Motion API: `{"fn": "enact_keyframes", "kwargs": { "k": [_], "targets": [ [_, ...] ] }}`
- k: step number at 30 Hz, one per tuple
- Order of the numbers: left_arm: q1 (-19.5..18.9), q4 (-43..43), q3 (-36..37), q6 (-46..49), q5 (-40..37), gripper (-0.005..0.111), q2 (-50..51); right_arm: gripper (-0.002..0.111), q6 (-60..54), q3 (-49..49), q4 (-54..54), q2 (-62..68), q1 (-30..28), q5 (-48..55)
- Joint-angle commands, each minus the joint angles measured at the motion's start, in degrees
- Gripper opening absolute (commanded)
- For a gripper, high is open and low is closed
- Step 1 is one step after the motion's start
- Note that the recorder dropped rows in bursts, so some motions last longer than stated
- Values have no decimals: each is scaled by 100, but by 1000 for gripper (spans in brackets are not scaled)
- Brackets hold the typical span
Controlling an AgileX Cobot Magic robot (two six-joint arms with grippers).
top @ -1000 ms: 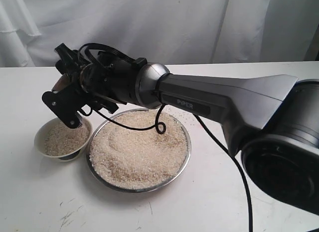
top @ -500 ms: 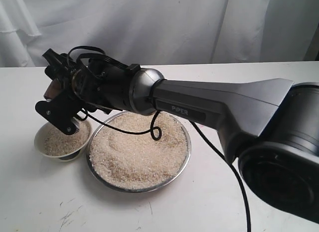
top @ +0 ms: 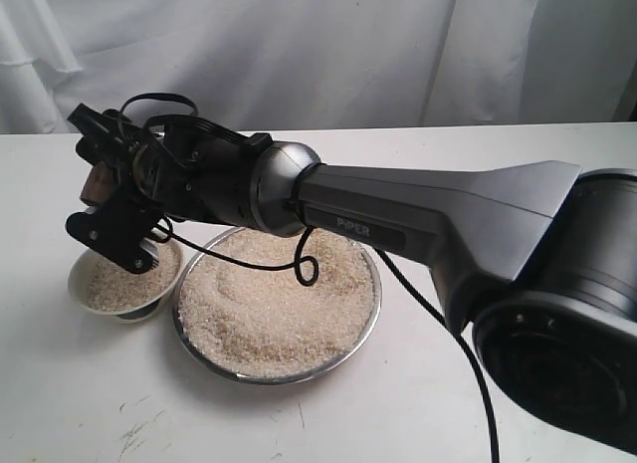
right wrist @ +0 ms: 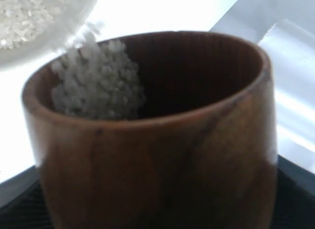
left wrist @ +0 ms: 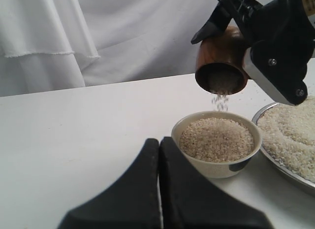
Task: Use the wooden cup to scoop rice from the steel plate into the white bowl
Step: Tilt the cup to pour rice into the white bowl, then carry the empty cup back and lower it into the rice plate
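Note:
My right gripper (top: 100, 176) reaches across to the left and is shut on the wooden cup (left wrist: 221, 59). The cup is tipped mouth-down above the white bowl (left wrist: 212, 167). Rice (left wrist: 219, 102) falls from the cup's lip into the bowl, which is nearly full of grains. In the right wrist view the cup (right wrist: 162, 155) fills the frame, with a clump of rice (right wrist: 96, 83) at its lip. The steel plate (top: 375, 306) beside the bowl holds a wide heap of rice (top: 274, 304). My left gripper (left wrist: 158, 143) is held shut and empty above the table, just short of the bowl.
White cloth hangs behind the white table (top: 80, 403). A black cable (top: 309, 264) loops from the right arm over the plate. The arm's large base (top: 567, 363) stands at the front right.
The right gripper with the cup has moved left and slightly up, to stand over the bowl's far side. The plate and bowl have stayed put.

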State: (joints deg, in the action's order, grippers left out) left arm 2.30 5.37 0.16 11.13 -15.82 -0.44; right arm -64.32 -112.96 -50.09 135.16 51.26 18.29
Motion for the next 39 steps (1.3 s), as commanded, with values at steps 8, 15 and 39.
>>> {"fn": "enact_keyframes", "kwargs": {
  "k": [8, 15, 39],
  "targets": [
    [37, 6, -16, -16, 58, 0, 44, 0, -19, 9, -617, -24, 8, -470],
    [37, 6, -16, -16, 58, 0, 44, 0, -19, 9, -645, -24, 8, -480],
    [37, 6, -16, -16, 58, 0, 44, 0, 3447, 9, 1360, -332, -73, 966]
  ]
}}
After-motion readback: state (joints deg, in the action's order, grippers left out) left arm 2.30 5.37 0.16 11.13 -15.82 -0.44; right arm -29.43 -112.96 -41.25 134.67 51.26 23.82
